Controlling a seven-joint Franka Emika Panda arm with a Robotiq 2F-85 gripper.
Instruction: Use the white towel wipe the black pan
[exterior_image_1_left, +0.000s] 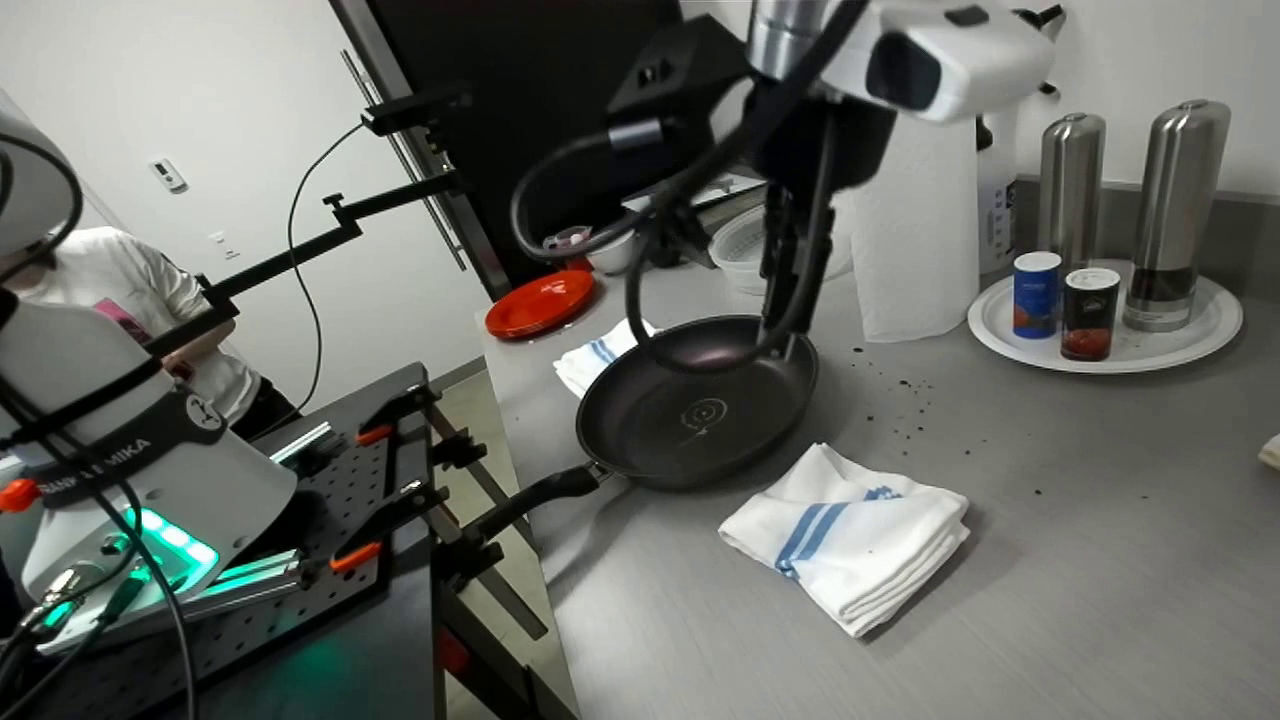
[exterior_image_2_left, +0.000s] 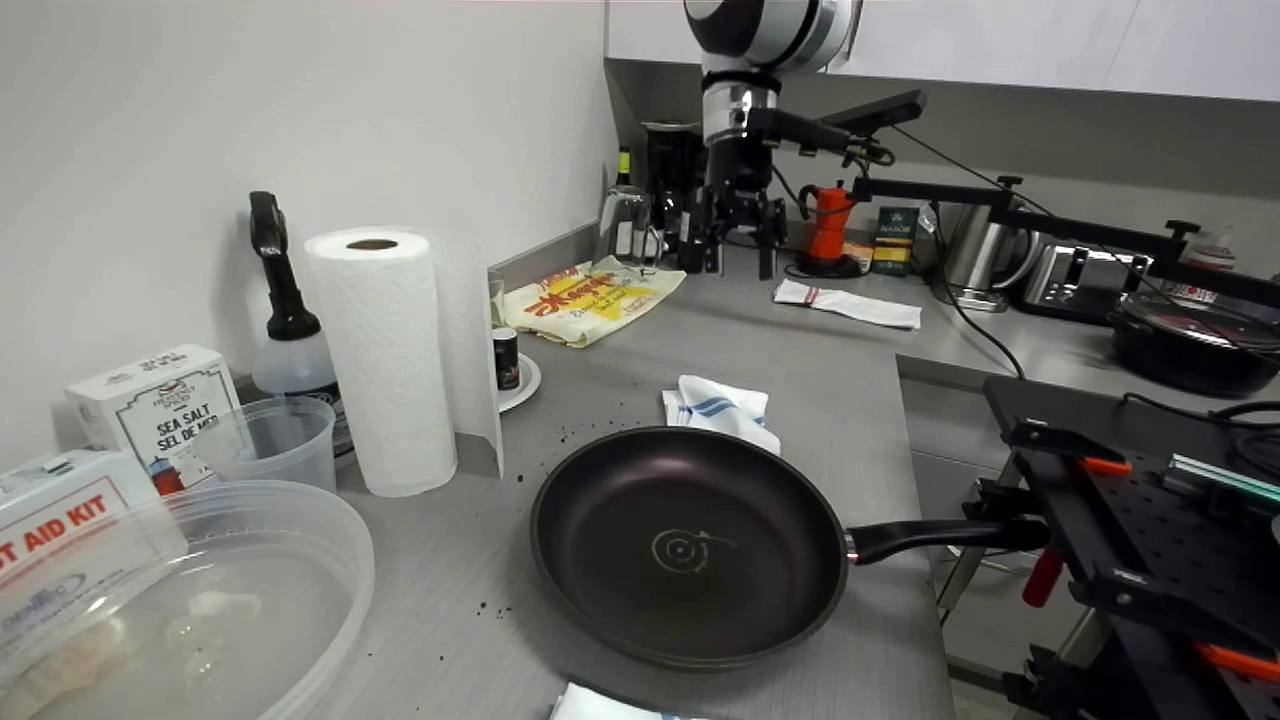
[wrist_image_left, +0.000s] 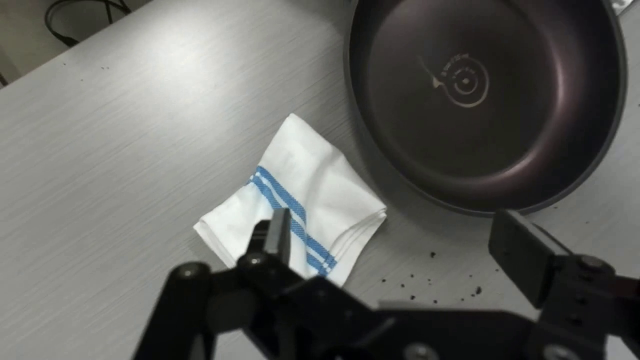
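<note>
The white towel (exterior_image_1_left: 850, 540) lies on the gray surface (exterior_image_1_left: 660, 630), just beside the black pan (exterior_image_2_left: 690, 545), at its near right in an exterior view. It is folded into a thick, roughly four-cornered pad, and the stacked edges of several layers show along one side. The cloth looks soft and lightly creased, and a pair of blue stripes runs across it at a slant in the wrist view. The pan sits upright, round and fairly shallow, with curved walls, a purplish sheen inside and a pale ringed emblem at its middle, the lettering too small to read. Its handle (exterior_image_2_left: 945, 534) reaches past the surface's edge. Beyond the pan's far left rim in an exterior view, a second towel (exterior_image_1_left: 580, 368), also white with blue stripes, is partly hidden. Dark specks (wrist_image_left: 478, 290) lie scattered near the towel and the pan. The end effector (exterior_image_2_left: 740, 262) hangs above the surface, its two fingers (wrist_image_left: 520, 260) wide apart; in the wrist view the left one covers part of the towel.
</note>
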